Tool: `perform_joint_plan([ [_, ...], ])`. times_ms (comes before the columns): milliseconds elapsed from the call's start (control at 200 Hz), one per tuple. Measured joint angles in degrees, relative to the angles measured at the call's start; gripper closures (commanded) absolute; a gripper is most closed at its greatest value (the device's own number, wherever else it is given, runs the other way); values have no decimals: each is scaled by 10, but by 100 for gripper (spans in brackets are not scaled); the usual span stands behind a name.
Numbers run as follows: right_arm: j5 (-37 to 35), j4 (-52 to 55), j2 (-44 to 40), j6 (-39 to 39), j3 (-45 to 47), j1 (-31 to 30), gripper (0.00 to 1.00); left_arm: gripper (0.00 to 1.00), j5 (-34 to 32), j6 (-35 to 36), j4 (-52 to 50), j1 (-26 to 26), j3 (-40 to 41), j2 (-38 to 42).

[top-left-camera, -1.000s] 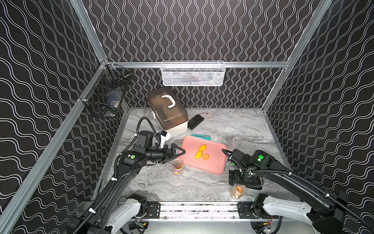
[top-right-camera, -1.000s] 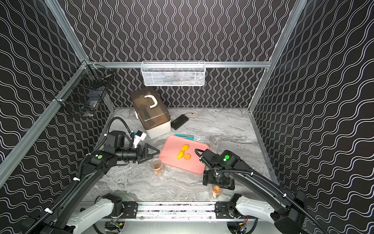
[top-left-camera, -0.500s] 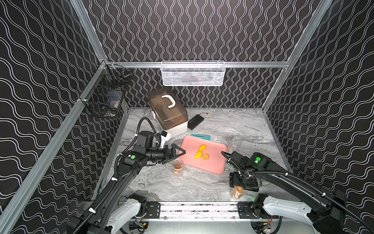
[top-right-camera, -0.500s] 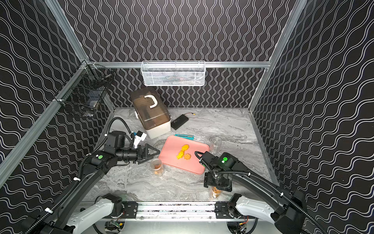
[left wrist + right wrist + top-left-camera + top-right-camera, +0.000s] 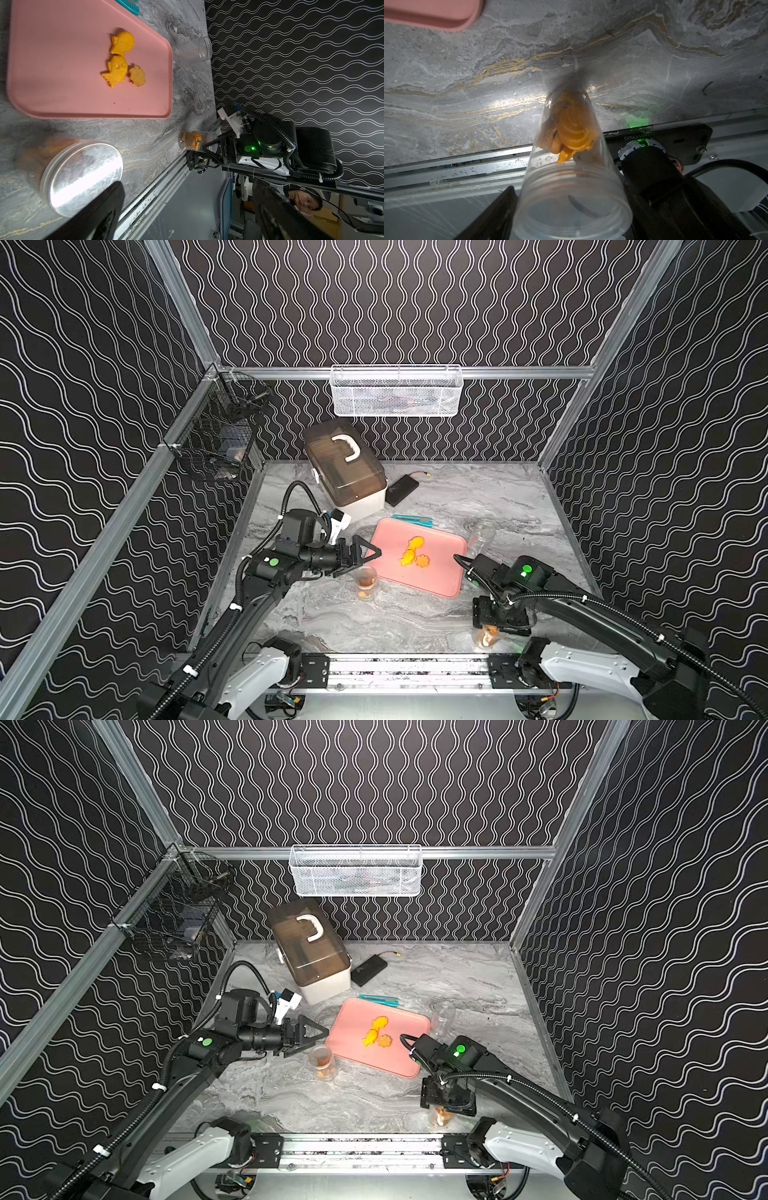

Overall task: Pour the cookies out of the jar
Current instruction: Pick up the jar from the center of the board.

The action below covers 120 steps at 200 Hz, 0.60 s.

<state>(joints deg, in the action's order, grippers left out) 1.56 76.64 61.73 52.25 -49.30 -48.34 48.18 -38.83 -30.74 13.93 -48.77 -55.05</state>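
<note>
A clear open jar (image 5: 487, 637) (image 5: 572, 199) stands at the table's front edge, with yellow-orange cookies (image 5: 572, 128) in its lower part. My right gripper (image 5: 491, 628) (image 5: 571, 207) reaches down over it, one finger pressed against each side of its neck. A second jar with a silver lid (image 5: 366, 581) (image 5: 83, 176) holds more cookies, blurred. My left gripper (image 5: 370, 558) (image 5: 188, 185) hovers open just above and beside this lidded jar, holding nothing. Three cookies (image 5: 413, 556) (image 5: 122, 66) lie on the pink tray (image 5: 436, 580).
An empty clear jar (image 5: 480, 536) stands at the tray's right side. A brown-lidded box (image 5: 345, 466), a black device (image 5: 401, 489) and a teal tool (image 5: 413, 520) lie behind the tray. Wire baskets hang on the back wall (image 5: 397, 391) and left wall (image 5: 216, 439).
My right gripper has come down around the open jar and its jaws have narrowed onto it. The left arm has stayed where it was.
</note>
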Motion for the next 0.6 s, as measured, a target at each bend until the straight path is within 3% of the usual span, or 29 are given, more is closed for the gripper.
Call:
perform_joint_plan([
  [600, 11, -30, 8, -4, 25, 0, 21, 1, 0, 0, -4, 0, 0, 3],
])
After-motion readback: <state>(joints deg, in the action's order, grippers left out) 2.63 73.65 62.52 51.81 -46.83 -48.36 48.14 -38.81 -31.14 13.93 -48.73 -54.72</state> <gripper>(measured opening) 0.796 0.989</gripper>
